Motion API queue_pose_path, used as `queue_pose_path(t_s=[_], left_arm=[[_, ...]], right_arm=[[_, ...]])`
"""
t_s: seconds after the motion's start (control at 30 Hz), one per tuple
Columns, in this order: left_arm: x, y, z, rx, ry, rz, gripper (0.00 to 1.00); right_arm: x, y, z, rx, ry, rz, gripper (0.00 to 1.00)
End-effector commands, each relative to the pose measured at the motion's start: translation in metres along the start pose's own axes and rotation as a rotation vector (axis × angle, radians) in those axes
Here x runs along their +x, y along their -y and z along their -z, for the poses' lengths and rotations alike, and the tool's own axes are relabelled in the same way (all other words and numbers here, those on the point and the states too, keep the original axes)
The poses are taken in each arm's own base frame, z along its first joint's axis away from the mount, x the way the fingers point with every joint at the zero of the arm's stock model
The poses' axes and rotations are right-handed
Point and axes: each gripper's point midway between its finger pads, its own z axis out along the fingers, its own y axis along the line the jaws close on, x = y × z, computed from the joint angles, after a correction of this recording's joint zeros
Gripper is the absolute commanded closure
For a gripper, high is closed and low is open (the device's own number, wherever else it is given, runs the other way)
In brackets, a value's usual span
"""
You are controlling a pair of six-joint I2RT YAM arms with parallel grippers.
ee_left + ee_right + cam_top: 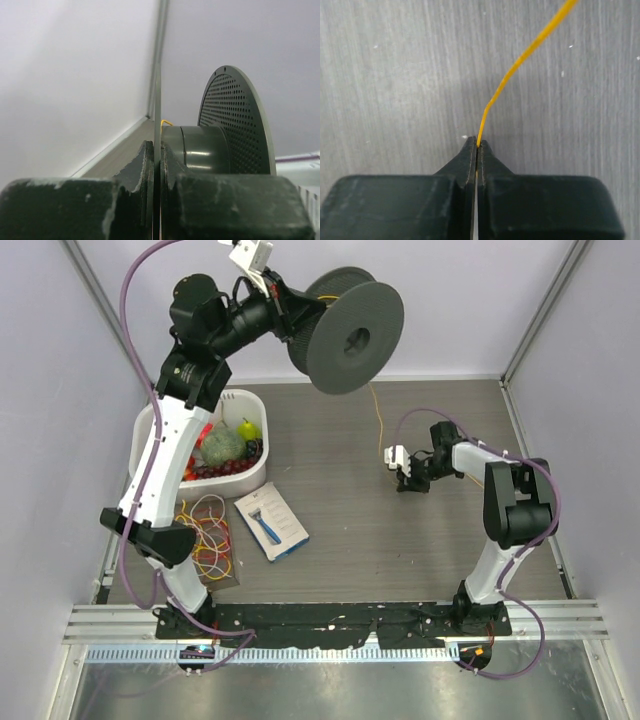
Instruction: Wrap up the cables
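Observation:
My left gripper (285,310) is raised high at the back and is shut on one flange of the dark grey perforated spool (352,330). In the left wrist view the flange edge (157,100) runs up between my closed fingers (141,165), with the spool's core and far flange (235,125) to the right. A thin yellow-orange wire (379,420) hangs from the spool down to my right gripper (404,477), low over the table. In the right wrist view that gripper (478,145) is shut on the wire (520,60), which runs up and to the right.
A white tub (245,475) with fruit and vegetables stands under the left arm. A razor package (271,522) lies on the table in front of it. A tangle of coloured wires (208,538) lies on a dark mat at the left.

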Motion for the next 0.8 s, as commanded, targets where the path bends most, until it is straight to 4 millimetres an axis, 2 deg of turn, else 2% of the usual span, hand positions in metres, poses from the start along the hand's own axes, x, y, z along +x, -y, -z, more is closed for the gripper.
queue_pose_path(t_s=[0.0,0.17,0.3,0.4,0.43,0.47,0.5,0.67,0.7,0.73,0.77], left_arm=[[-0.026,-0.045,0.012,-0.267,0.081,-0.021,1.00],[0.000,-0.092,0.019,-0.499,0.041,0.012,1.00],[0.030,-0.112,0.016,-0.581,-0.009,0.085,1.00],[0.053,-0.112,0.007,-0.628,-0.043,0.094,1.00],[0.062,-0.111,0.004,-0.645,-0.064,0.072,1.00],[0.069,-0.106,0.000,-0.656,-0.079,0.060,1.00],[0.078,-0.103,-0.003,-0.659,-0.101,0.051,1.00],[0.119,-0.083,-0.017,-0.647,-0.203,-0.011,1.00],[0.128,-0.079,-0.018,-0.641,-0.223,-0.009,1.00],[0.136,-0.075,-0.019,-0.626,-0.245,-0.010,1.00],[0.145,-0.072,-0.019,-0.615,-0.271,-0.012,1.00]], right_arm=[[-0.019,-0.020,0.036,0.024,-0.017,-0.055,0.99],[-0.054,-0.052,0.071,0.053,0.028,-0.093,0.99],[-0.103,-0.075,0.104,0.111,0.085,-0.047,0.99],[-0.141,-0.087,0.116,0.140,0.127,0.012,0.99],[-0.157,-0.086,0.127,0.178,0.152,0.045,0.99],[-0.173,-0.088,0.127,0.181,0.175,0.060,0.99],[-0.195,-0.089,0.136,0.199,0.209,0.107,0.99],[-0.271,-0.073,0.175,0.289,0.342,0.174,0.99],[-0.288,-0.065,0.186,0.318,0.372,0.201,0.99],[-0.295,-0.061,0.191,0.332,0.382,0.195,0.99],[-0.311,-0.052,0.203,0.369,0.411,0.218,0.99]])
